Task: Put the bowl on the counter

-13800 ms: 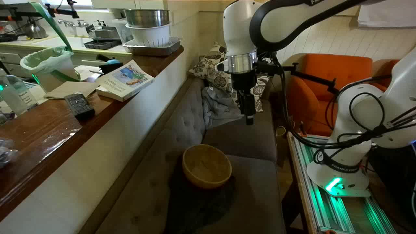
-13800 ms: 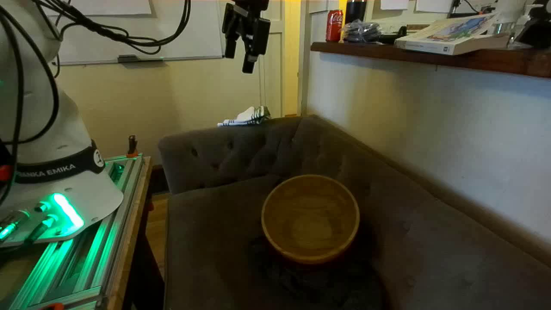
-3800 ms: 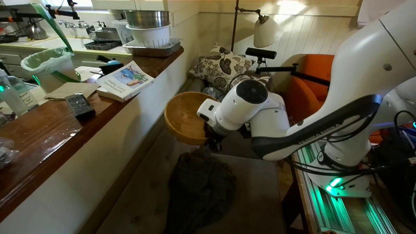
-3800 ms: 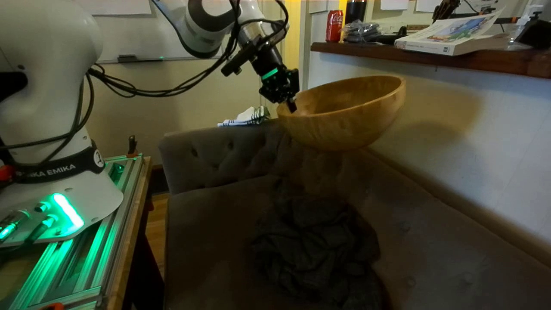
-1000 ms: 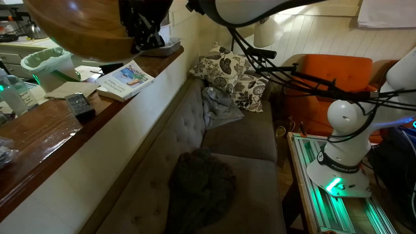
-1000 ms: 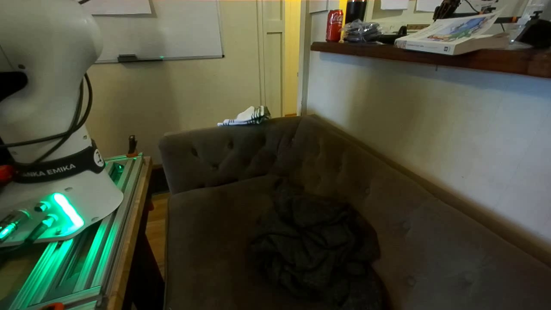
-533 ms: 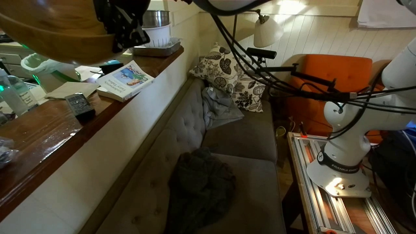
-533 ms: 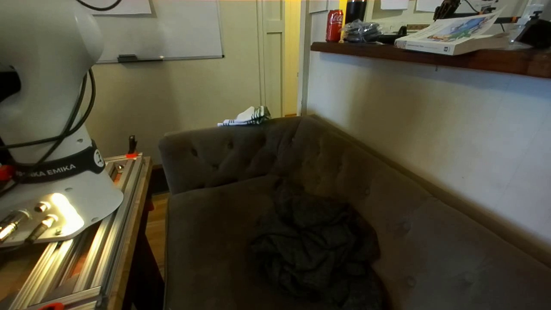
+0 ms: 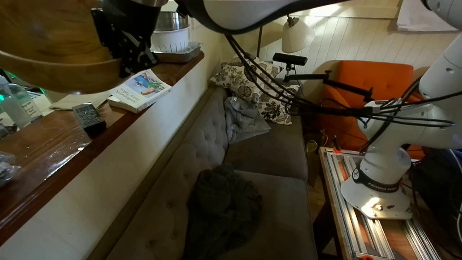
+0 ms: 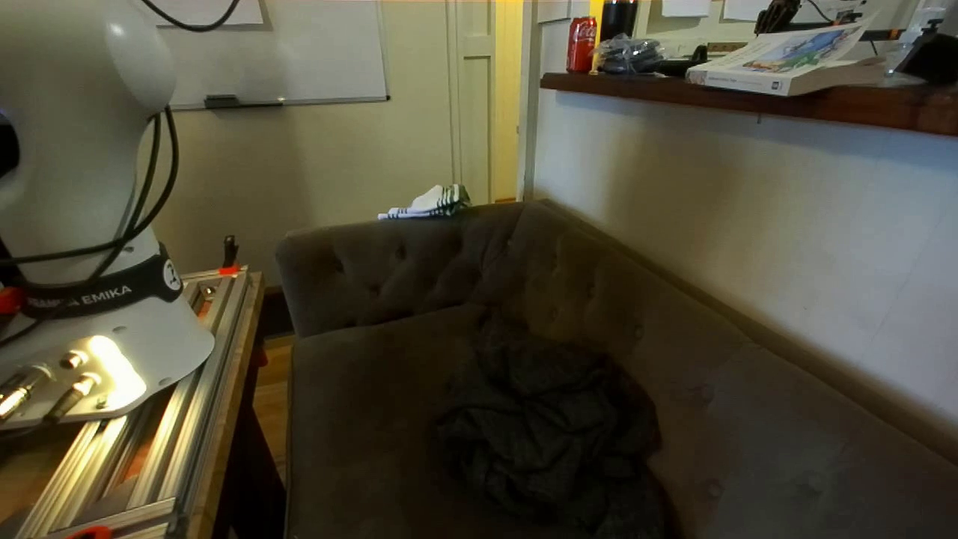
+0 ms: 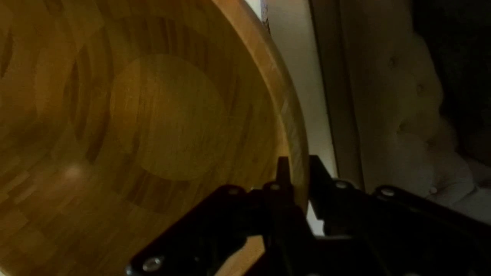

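The tan wooden bowl (image 9: 54,77) hangs at the upper left in an exterior view, partly cut off by the frame's edge. It appears in front of and above the dark brown counter (image 9: 47,148), and how high it is over the wood I cannot tell. My gripper (image 11: 299,168) is shut on the bowl's rim, one finger inside the wall and one outside, as the wrist view shows. The bowl's pale inside (image 11: 165,115) fills the left of that view. Also in an exterior view, the counter's edge (image 10: 861,105) shows at upper right, without bowl or gripper there.
On the counter lie a book (image 9: 140,90), a black remote-like device (image 9: 88,117) and a plastic bag (image 9: 7,168). A clear bottle (image 9: 23,103) stands behind. A metal pot (image 9: 171,21) tops a white container. Below, a dark cloth (image 9: 223,206) lies on the sofa.
The bowl, earlier on the sofa's cloth, was lifted in the gripper. Over the last second both moved left and lower in an exterior view. The base light turned from green to white.
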